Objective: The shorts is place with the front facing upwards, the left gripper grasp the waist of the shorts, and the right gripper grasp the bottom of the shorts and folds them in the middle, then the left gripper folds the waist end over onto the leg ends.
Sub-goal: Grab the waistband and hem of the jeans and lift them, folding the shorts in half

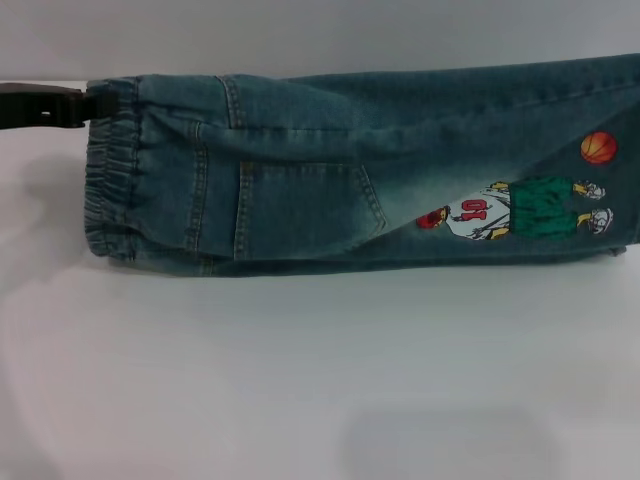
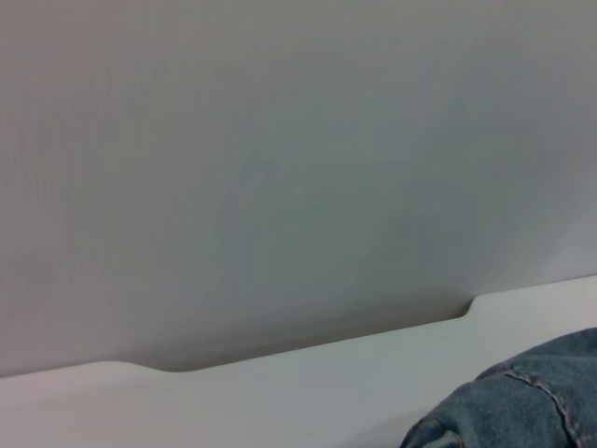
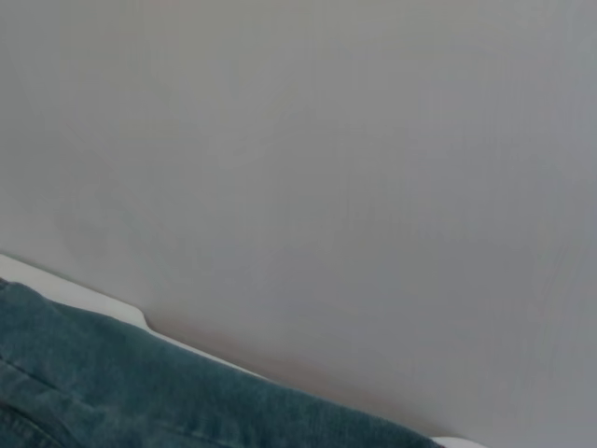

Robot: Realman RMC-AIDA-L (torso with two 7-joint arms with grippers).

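Black and blocky, the left gripper (image 1: 95, 105) reached in from the left edge of the head view, its tip meeting the far corner of the waist of the shorts (image 1: 112, 170); whether its fingers were spread or pinching the denim could not be told. That waist was a gathered, ruffled elastic band, with a stitched pocket (image 1: 300, 205) just beside it. The shorts (image 1: 380, 160) hung folded lengthwise above the white table (image 1: 300, 380), soft faded blue denim stretching rightward and cut off at the right edge of the view. Near that end sat the cartoon basketball-player patch (image 1: 525, 210) and an orange ball (image 1: 598, 147). The right gripper appeared nowhere; its wrist view showed only denim (image 3: 140, 392) against a grey wall (image 3: 326, 140).
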